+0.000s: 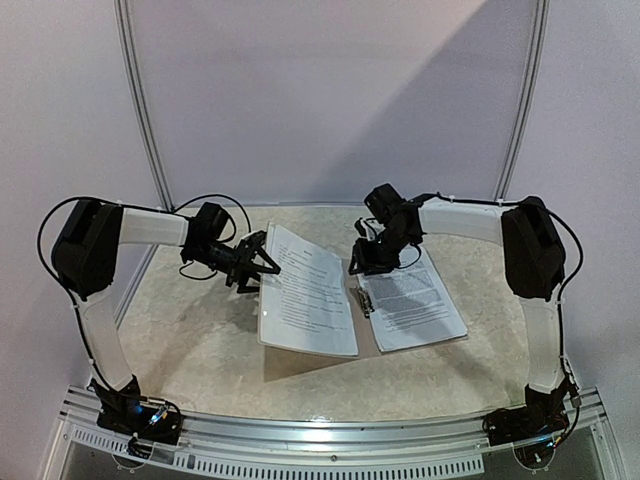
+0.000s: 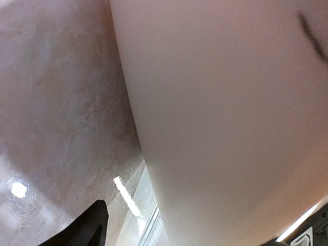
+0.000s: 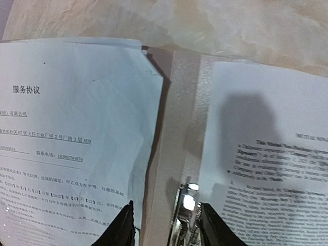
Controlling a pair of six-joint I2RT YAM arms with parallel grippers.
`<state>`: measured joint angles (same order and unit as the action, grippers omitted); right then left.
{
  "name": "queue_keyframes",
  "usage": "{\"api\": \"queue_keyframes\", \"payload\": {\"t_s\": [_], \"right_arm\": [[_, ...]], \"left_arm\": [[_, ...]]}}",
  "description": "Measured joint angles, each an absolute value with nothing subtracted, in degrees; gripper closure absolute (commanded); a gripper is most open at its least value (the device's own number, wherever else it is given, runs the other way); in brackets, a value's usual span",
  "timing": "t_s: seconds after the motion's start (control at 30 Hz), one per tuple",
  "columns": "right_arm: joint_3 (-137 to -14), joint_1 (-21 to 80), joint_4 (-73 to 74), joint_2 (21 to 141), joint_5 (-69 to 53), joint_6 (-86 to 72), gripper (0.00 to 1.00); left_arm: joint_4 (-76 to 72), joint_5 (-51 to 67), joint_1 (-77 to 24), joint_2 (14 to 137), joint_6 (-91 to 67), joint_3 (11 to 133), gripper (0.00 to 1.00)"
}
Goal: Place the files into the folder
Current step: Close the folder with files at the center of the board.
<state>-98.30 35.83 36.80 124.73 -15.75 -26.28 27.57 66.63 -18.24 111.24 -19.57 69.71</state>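
Folder [image 3: 177, 92] middle is right under your right gripper [image 3: 166, 218]. Its fingers are apart and hold nothing. The silver clip [image 3: 187, 202] sits between them, so I think the clip is your job now. Go down slowly and straight, so you touch the clip and not the paper beside it. The right file [image 3: 266, 154] lies flat on the right half. The left file [image 1: 305, 290] leans on the lifted left half. Your left gripper [image 1: 262, 264] is at that lifted edge, but its fingers are open, not closed on it. Hold that side steady, or the sheet may slide off.
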Motion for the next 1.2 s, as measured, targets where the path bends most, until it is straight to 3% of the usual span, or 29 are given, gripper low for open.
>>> {"api": "queue_keyframes", "payload": {"t_s": [0.17,0.33,0.43,0.57,0.93,1.2], "right_arm": [[-94.87,32.42,41.5,117.97,-7.68,-25.32,0.65],[-85.01,20.01,44.82,109.34,0.23,-25.52,0.8],[-80.09,13.43,45.5,109.54,4.36,-25.82,0.87],[-78.0,12.45,47.57,112.42,6.7,-25.26,0.95],[-80.44,14.35,47.11,116.46,3.57,-23.46,0.97],[-82.19,17.72,48.23,117.62,-2.55,-22.96,0.96]], "left_arm": [[30.35,66.57,-18.26,111.48,-17.91,71.02,0.21],[35.53,66.63,-18.61,111.87,-14.0,76.82,0.19],[38.13,66.57,-19.35,111.87,-11.31,80.34,0.19],[39.9,66.08,-20.73,111.87,-9.41,82.08,0.18],[41.25,64.86,-23.14,112.77,-8.19,84.05,0.17],[40.6,63.96,-26.04,113.58,-9.04,91.74,0.01]]}}
